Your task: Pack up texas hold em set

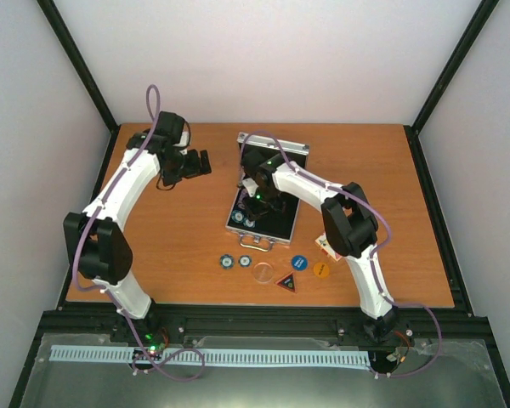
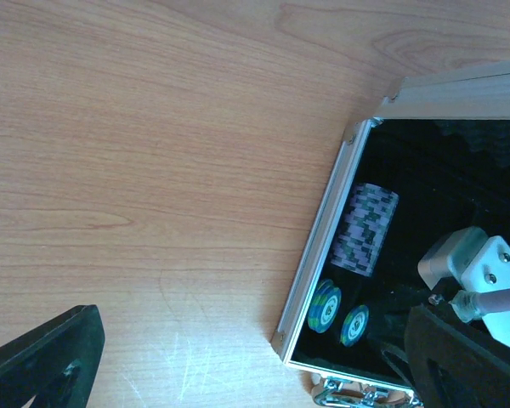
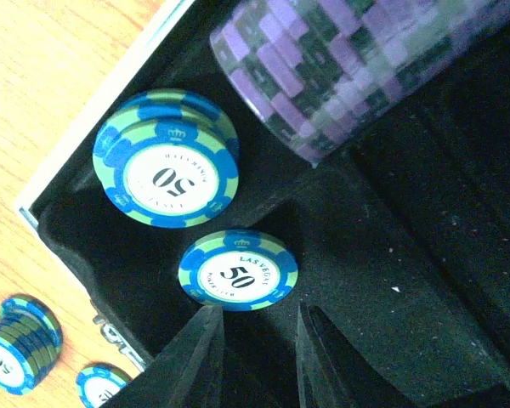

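Note:
The silver case (image 1: pixel 276 147) lies open mid-table, its black lining up. My right gripper (image 1: pixel 253 204) reaches down into it. In the right wrist view its fingertips (image 3: pixel 259 327) stand a narrow gap apart with nothing between them. A single blue 50 chip (image 3: pixel 236 270) leans on the lining just beyond them. A short blue stack (image 3: pixel 166 170) and a long purple-and-green row (image 3: pixel 340 68) sit in the slots. My left gripper (image 1: pixel 206 163) hovers wide open left of the case, over bare wood (image 2: pixel 255 374). It looks onto the case corner (image 2: pixel 323 255).
In front of the case lie two small piles of blue chips (image 1: pixel 227 261) (image 1: pixel 246 261), a clear disc (image 1: pixel 262 273), a triangular button (image 1: pixel 287 282), and a blue (image 1: pixel 299 263) and an orange round button (image 1: pixel 321 270). The card deck (image 1: pixel 325 246) peeks out under my right arm.

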